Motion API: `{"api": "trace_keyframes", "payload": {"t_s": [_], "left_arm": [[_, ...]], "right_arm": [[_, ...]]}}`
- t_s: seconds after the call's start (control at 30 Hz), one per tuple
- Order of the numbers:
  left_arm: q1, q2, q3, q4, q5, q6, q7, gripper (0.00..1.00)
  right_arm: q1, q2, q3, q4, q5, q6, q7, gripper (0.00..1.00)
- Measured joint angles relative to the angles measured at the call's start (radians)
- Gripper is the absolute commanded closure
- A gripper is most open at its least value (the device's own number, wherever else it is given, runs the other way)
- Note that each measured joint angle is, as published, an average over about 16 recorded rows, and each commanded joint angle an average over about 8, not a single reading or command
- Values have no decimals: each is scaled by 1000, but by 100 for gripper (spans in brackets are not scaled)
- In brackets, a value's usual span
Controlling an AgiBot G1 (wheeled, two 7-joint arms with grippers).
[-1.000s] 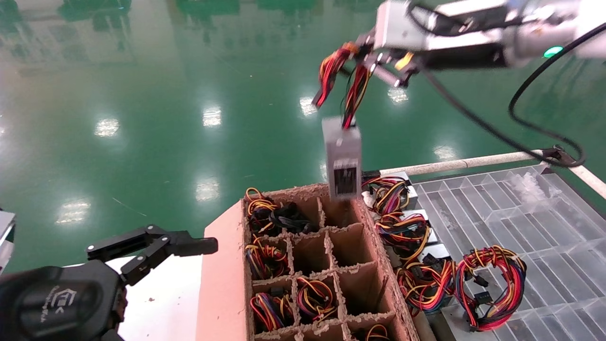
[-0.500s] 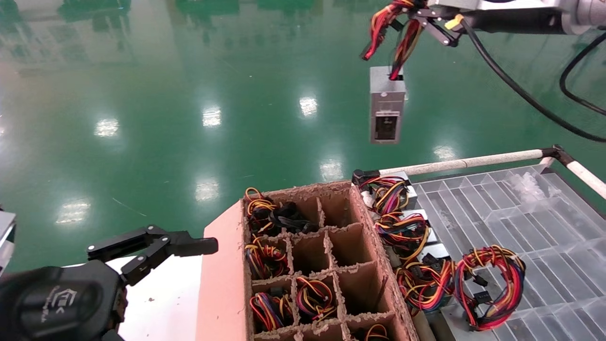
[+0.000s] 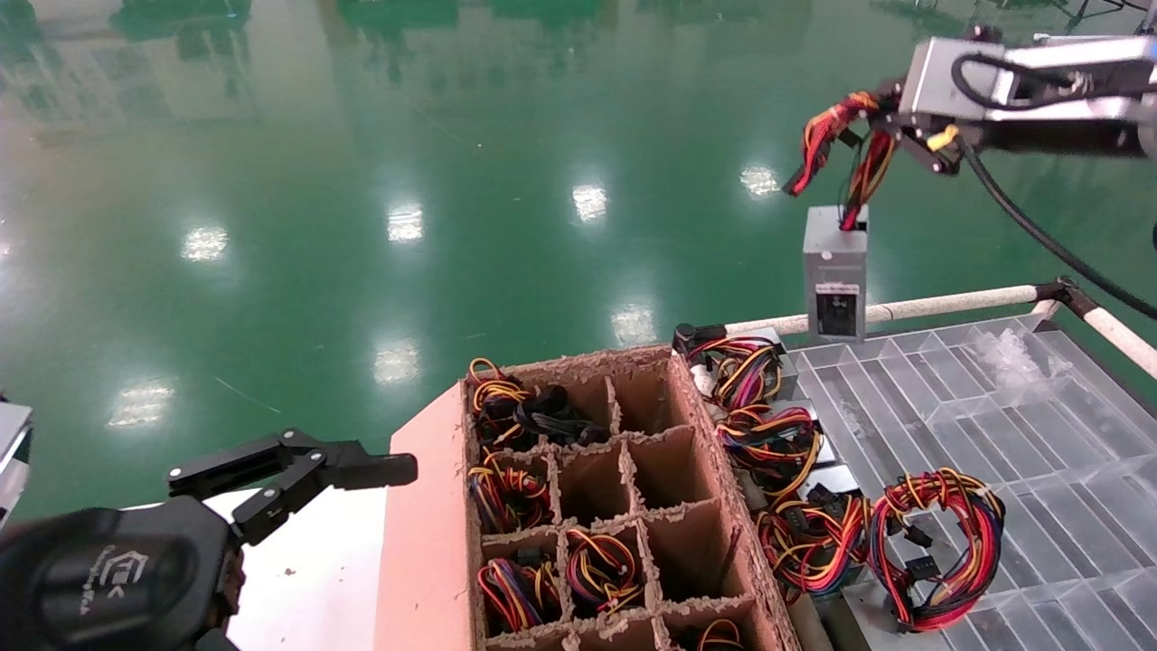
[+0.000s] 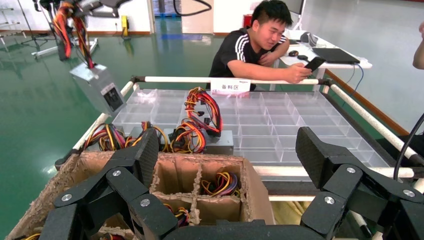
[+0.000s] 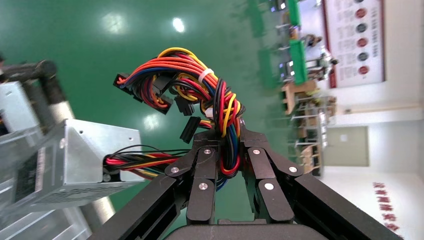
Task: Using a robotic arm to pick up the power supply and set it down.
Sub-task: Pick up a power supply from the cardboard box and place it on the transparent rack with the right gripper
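Note:
The power supply (image 3: 836,285), a grey metal box, hangs upright in the air by its bundle of red, yellow and black wires (image 3: 845,149). The white and silver robotic arm's right gripper (image 3: 890,127) is shut on that bundle. The box hangs over the far left corner of the clear tray (image 3: 1039,434), beside the white rail (image 3: 949,303). In the right wrist view the right gripper (image 5: 227,137) pinches the wires, and the power supply (image 5: 75,160) dangles beyond it. My left gripper (image 3: 291,470) is parked low at the near left, open and holding nothing.
A cardboard box (image 3: 425,542) with divider cells, some holding wire bundles, stands in the middle. Other power supplies with coiled wires (image 3: 777,434) lie along the tray's left side. In the left wrist view a seated person (image 4: 260,45) is behind the tray.
The right arm lifted the power supply from just above the box's back cell, then carried it right and lowered it to over the tray's far left corner. The left arm stayed still.

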Motion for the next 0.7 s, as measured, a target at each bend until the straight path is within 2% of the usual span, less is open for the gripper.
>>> {"api": "trace_keyframes", "payload": {"t_s": [0.4,0.7], "left_arm": [[0,0,0,0,0,0,0,0],[0,0,1,0,0,0,0,0]], "right_arm": [[-30,-74,-3,-172,4,22,-83,100],[-43,-118,16,-278,35,45,-107,100]]}}
